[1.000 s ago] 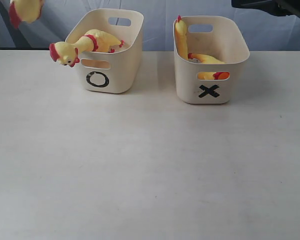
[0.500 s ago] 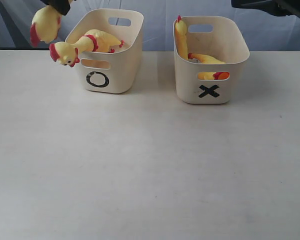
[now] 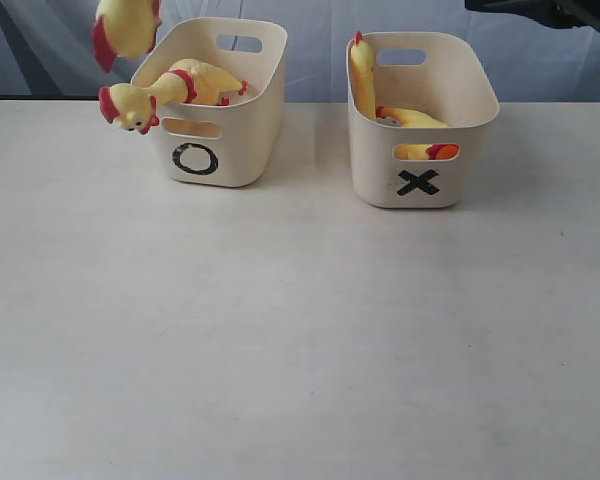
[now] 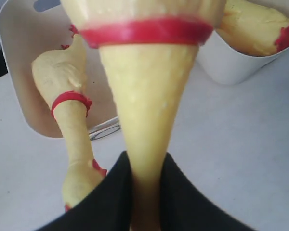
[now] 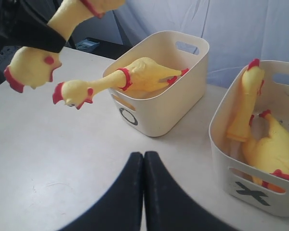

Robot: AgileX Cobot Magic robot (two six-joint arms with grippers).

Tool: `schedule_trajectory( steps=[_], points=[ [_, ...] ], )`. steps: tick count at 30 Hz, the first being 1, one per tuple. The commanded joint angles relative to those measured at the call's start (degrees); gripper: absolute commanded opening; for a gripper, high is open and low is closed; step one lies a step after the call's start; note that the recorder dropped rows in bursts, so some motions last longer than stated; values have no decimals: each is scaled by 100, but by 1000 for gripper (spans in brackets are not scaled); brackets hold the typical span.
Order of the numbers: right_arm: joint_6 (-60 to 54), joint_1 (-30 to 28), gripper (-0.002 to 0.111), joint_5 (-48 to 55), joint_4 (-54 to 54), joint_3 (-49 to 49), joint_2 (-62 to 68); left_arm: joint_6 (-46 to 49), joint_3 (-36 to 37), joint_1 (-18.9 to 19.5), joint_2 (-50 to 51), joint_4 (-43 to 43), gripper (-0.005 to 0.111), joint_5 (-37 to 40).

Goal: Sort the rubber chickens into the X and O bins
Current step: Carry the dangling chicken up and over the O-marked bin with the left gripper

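My left gripper [image 4: 145,163] is shut on the neck of a yellow rubber chicken [image 3: 125,25]. That chicken hangs head down in the air just beyond the left rim of the O bin [image 3: 225,140]. A second chicken [image 3: 175,88] lies in the O bin with its head drooping over the left rim. The X bin [image 3: 420,185] holds two chickens: one [image 3: 360,65] leans upright against the left wall, the other [image 3: 412,118] lies on the bottom. My right gripper [image 5: 144,156] is shut with nothing in it, above the table in front of the bins.
The bins stand side by side at the back of the white table [image 3: 300,330], with a gap between them. A pale blue cloth [image 3: 550,60] hangs behind. Part of the dark right arm [image 3: 540,10] shows at the top right corner.
The held chicken has swung right and slightly downward, from the far top left corner to just beside the O bin's left rim. The bins and the other chickens have not moved.
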Motion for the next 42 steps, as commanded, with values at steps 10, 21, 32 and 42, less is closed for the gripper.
schedule_trajectory(
  steps=[10,21,32,42],
  points=[
    [-20,-16,0,-75,7,31,-53,-493,478,-141,-520,1419,0,-834],
    [-20,-16,0,-75,7,31,-53,-819,1516,-379,-1104,2465,0,-2203],
    [-20,-16,0,-75,7,31,-53,-1202,2400,-379,-1520,2287,0,-3224],
    [-20,-16,0,-75,7,31,-53,-75,2354,450,-1262,-236,0,-2440]
  ],
)
